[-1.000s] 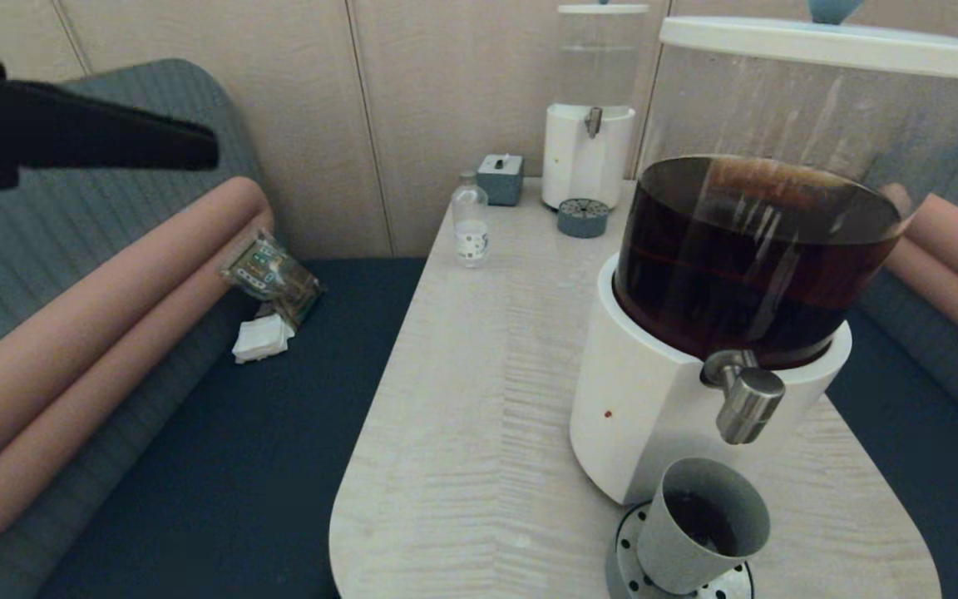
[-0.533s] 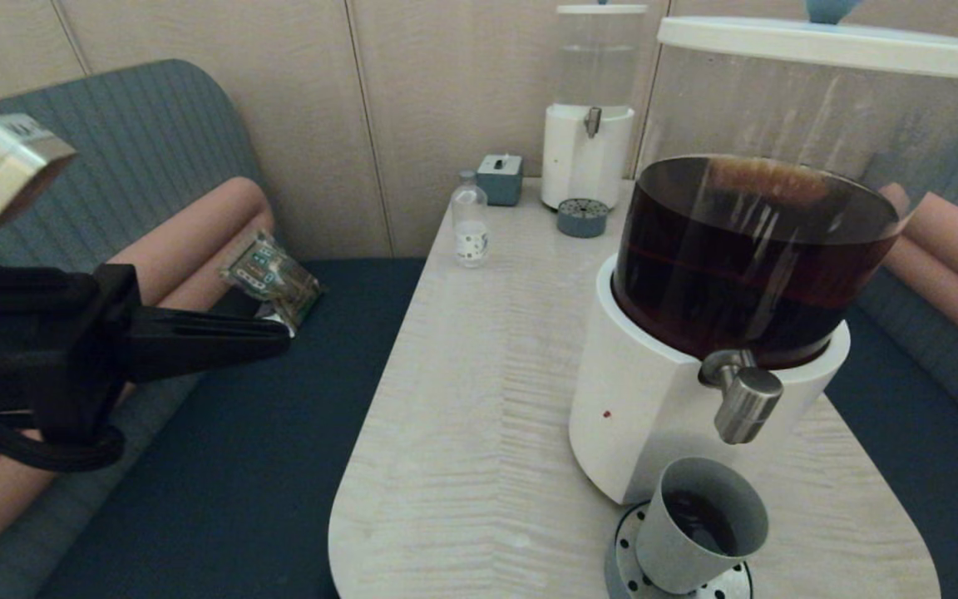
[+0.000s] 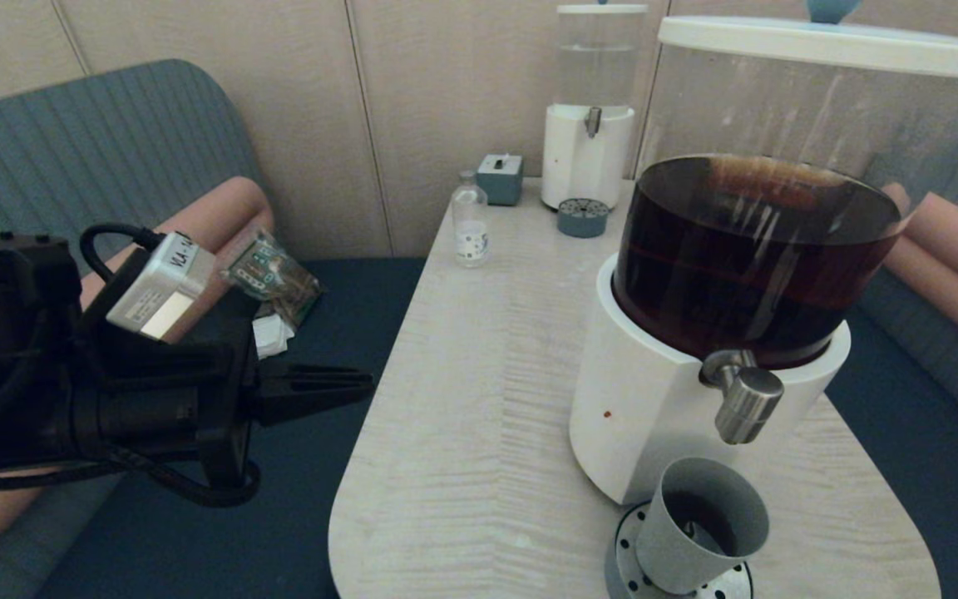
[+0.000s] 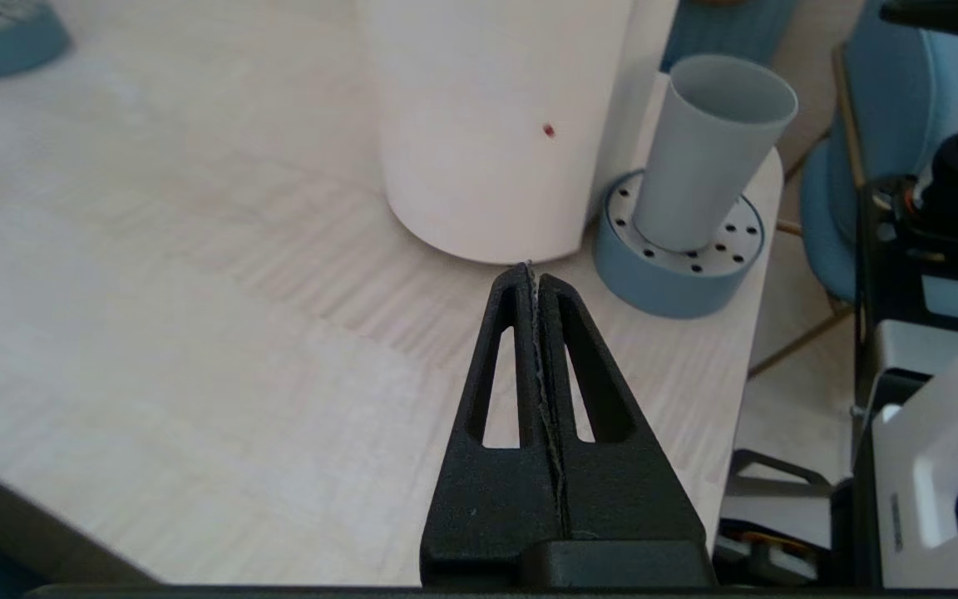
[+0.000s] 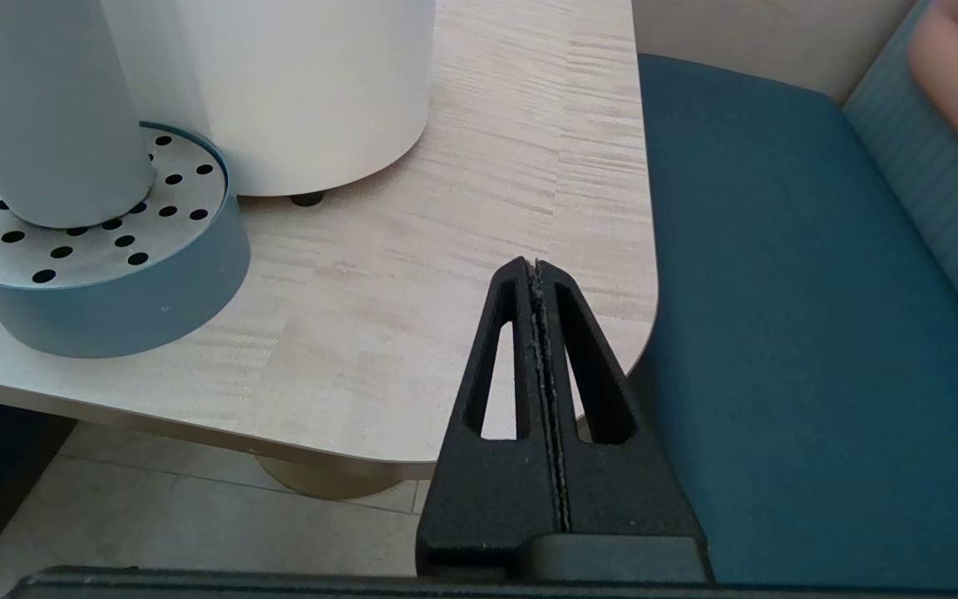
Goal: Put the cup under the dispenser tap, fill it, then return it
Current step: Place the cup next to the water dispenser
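Under dispenser tap (image 3: 749,405) — cup (image 3: 699,526); wrist views omit tap.

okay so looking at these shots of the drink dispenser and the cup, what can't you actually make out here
- How full the cup is: the head view shows only dark liquid low inside; in both wrist views its wall hides the contents.
- The dispenser tap: cut off above both wrist views.
- The bottle label: too small in the head view.
- The right gripper: outside the head view.
- The left gripper tips: seen side-on in the head view.
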Motion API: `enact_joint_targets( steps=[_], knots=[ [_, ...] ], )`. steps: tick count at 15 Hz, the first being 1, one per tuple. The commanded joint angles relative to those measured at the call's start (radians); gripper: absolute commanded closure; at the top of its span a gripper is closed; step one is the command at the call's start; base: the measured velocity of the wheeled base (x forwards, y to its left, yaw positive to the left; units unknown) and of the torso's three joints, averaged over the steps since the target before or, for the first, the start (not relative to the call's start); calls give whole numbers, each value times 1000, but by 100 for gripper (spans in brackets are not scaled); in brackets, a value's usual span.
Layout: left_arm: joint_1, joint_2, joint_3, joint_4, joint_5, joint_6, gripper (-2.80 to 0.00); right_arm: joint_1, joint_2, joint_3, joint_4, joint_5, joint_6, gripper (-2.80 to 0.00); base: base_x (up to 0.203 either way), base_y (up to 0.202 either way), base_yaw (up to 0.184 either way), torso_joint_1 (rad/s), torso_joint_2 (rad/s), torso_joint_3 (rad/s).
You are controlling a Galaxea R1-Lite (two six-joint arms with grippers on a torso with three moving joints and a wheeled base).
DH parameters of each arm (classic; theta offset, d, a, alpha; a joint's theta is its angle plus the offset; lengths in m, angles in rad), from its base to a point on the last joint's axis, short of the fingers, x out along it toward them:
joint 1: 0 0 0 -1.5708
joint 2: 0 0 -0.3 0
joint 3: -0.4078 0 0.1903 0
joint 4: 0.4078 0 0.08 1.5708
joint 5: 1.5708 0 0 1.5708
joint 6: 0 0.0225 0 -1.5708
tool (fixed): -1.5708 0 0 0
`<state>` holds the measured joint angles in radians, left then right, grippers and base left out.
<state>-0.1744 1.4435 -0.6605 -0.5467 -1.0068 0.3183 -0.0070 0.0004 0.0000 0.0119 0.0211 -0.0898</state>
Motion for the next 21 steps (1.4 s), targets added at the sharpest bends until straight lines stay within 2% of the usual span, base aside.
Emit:
enact_joint_targets(
  steps=[1,4,8,11,12,15,21],
  knots=[
    [-12,48,20,-22,-6,2,-280,0,-3,10,0,0,-1,0,0,0,0,0,0,0],
    [-35,78,56,-47,-8,6,-280,-1,-3,11,0,0,-1,0,0,0,0,0,0,0],
    [-71,129,85,-42,-5,105,-280,0,-3,11,0,0,-1,0,0,0,0,0,0,0],
    [-100,201,59,-51,-12,245,-280,-1,-3,11,0,0,-1,0,0,0,0,0,0,0],
    [-123,213,58,-56,-15,270,-280,0,-3,11,0,0,-1,0,0,0,0,0,0,0],
    [-179,229,59,-135,-18,268,-280,-1,-3,11,0,0,-1,0,0,0,0,0,0,0],
    [-347,310,47,-187,7,202,-280,-1,-3,10,0,0,-1,0,0,0,0,0,0,0]
  ],
)
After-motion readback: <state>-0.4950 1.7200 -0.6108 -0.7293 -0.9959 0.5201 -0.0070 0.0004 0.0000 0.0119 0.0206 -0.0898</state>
